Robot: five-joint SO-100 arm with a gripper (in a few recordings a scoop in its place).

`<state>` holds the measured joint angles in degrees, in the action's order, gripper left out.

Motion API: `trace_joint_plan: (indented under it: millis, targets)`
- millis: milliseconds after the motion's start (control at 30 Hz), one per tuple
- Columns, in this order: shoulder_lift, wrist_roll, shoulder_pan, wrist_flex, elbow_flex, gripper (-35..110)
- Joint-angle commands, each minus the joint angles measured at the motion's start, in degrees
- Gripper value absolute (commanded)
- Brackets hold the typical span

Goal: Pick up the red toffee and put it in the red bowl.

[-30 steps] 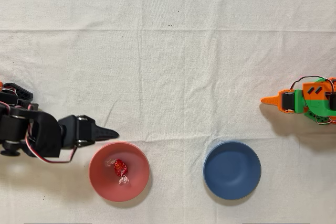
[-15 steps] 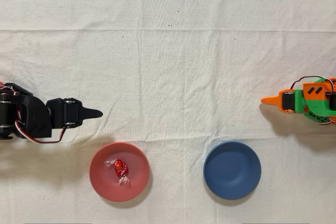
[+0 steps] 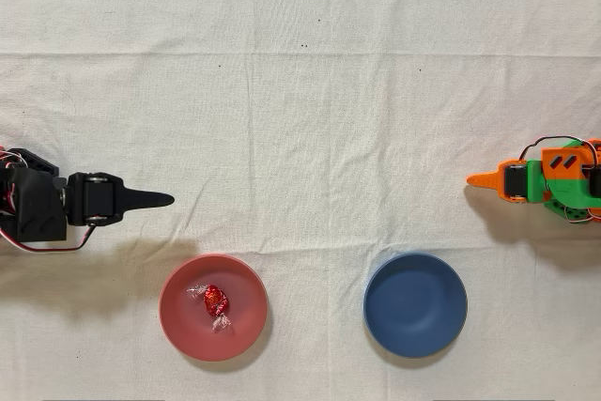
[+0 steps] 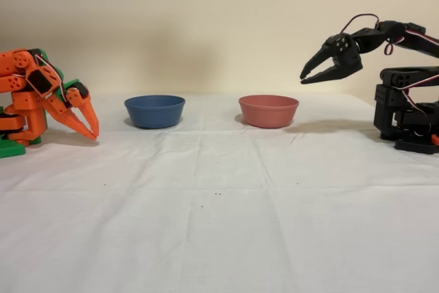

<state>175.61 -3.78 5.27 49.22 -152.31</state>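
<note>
The red toffee [image 3: 215,300] lies inside the red bowl [image 3: 180,281], a little left of its centre, with its clear wrapper ends sticking out. In the overhead view my black gripper [image 3: 169,199] is at the left, above the bowl in the picture and apart from it, pointing right. The fixed view has the gripper [image 4: 304,78] raised in the air to the right of the red bowl [image 4: 268,111], higher than its rim. Its fingertips are together with nothing between them. The bowl's wall hides the toffee in the fixed view.
A dark blue bowl [image 3: 415,304] stands to the right of the red one in the overhead view, and to its left [image 4: 154,110] in the fixed view. The idle orange arm [image 3: 540,180] rests at the far side. A white cloth [image 3: 310,110] covers the table.
The black gripper has drawn back leftward and away from the red bowl's rim in the overhead view. The toffee has stayed in the bowl.
</note>
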Motion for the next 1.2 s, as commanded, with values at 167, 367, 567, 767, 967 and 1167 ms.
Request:
trace_joint_plan:
  millis: [167,367,567,767,967,1167]
  targets:
    - [8.6,-0.8,0.4,0.2,-9.7,1]
    - [8.7,2.2,0.2,-1.7,-15.1,1]
    - [8.7,9.7,-1.6,-0.2,-16.7,1]
    - [8.7,12.3,-2.4,-0.7,-20.0,1]
    - [8.7,11.7,-2.2,-2.2,-23.1,1]
    - [8.7,9.1,-2.9,1.7,-23.2,1]
